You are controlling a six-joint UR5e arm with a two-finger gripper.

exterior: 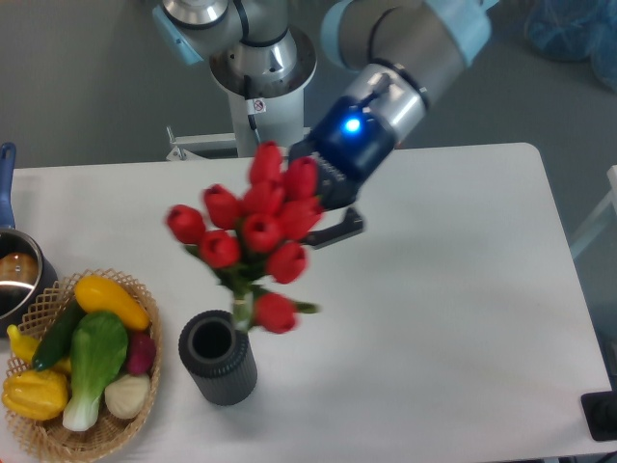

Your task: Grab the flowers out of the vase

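Note:
The flowers (253, 234), a bunch of red tulip buds on green stems, hang in the air above the table, clear of the vase and up to its right. My gripper (310, 214) is shut on the flowers from the upper right; the buds hide most of its fingers, and one dark finger (342, 229) shows at the right. The vase (218, 358), dark grey and ribbed, stands upright near the front edge with its round mouth empty. The stem ends (242, 311) hover just above the vase's right rim.
A wicker basket (44, 436) holding yellow, green, white and dark red-purple vegetables sits at the front left, close to the vase. A steel pot (16, 278) with a blue handle (6, 174) stands at the left edge. The arm's base (258, 68) rises behind the table.

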